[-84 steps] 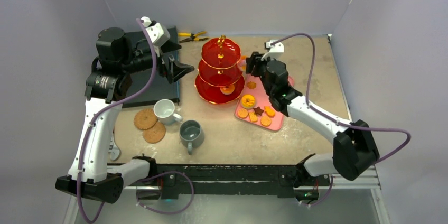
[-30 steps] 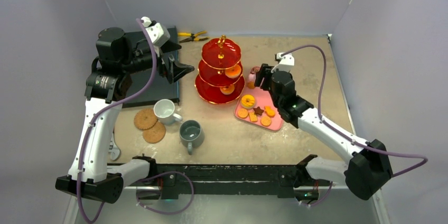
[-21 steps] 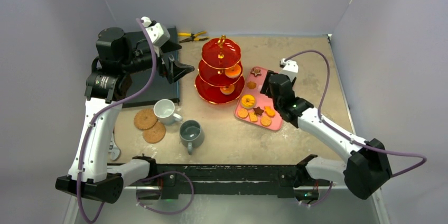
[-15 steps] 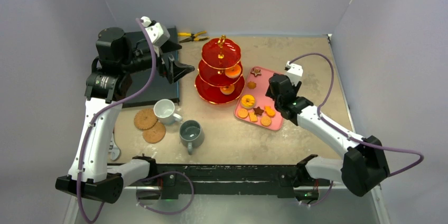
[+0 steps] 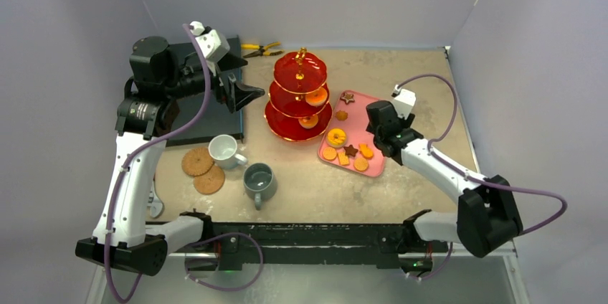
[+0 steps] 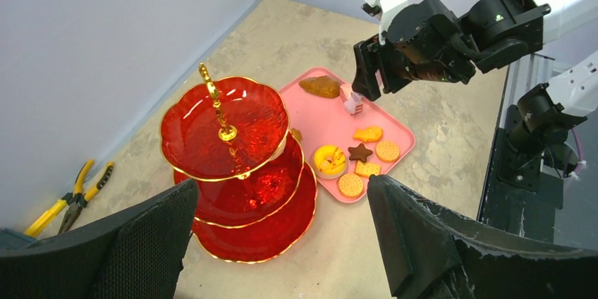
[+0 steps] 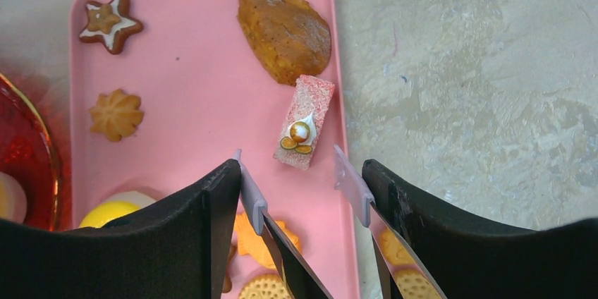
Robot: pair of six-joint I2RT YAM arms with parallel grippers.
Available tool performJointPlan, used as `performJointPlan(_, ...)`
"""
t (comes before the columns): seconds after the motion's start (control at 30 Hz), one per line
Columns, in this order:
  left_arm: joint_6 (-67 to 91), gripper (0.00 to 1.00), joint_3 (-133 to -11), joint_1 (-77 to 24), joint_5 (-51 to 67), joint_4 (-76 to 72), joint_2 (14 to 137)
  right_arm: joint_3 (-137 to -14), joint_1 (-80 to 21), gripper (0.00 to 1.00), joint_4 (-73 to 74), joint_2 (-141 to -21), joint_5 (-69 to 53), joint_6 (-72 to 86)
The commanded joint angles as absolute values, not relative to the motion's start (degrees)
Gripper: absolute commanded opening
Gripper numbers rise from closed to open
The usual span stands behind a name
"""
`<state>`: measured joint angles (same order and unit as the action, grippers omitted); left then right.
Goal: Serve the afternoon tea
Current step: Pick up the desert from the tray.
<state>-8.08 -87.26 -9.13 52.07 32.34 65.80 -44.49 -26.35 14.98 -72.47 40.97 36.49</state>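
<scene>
Tan table (image 5: 323,189) | right gripper (image 7: 290,166) apart by pink slice (image 7: 304,119) | left gripper (image 6: 282,193) apart

No writing, brand, number or sign can be read in any view. A small pale label (image 5: 145,110) on the left arm's dark joint housing is too small and blurred to make out. The red stand (image 5: 288,74), white mug (image 5: 224,150), grey mug (image 5: 259,179) and pink tray (image 7: 190,87) show only plain surfaces.
</scene>
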Motion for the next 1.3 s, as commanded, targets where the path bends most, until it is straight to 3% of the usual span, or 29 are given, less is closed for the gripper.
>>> performJointPlan(0.0,-7.1,0.90,-87.2,-9.1,53.4,30.3,66.0,-44.4,-25.6,0.66,12.1,-74.0,43.5,37.1)
performJointPlan(0.2,-7.2,0.90,-87.2,-9.1,53.3,30.3,65.9,-45.5,-24.8,0.63,9.5,-76.7,45.0,35.7)
performJointPlan(0.37,-8.0,0.90,-87.5,-9.1,52.9,31.1,65.9,-46.6,-24.2,0.54,7.4,-79.5,45.8,34.9)
performJointPlan(0.77,-9.1,0.90,-87.5,-9.1,52.6,32.2,65.7,-46.0,-24.2,0.23,2.8,-76.2,47.8,30.0)
performJointPlan(1.0,-9.1,0.90,-87.9,-9.1,52.3,32.3,65.6,-43.5,-25.7,0.20,-4.4,-71.2,42.0,22.7)
performJointPlan(1.27,-9.1,0.90,-88.2,-9.1,51.7,32.4,65.7,-49.6,-36.0,0.22,-5.9,-66.5,30.0,14.5)
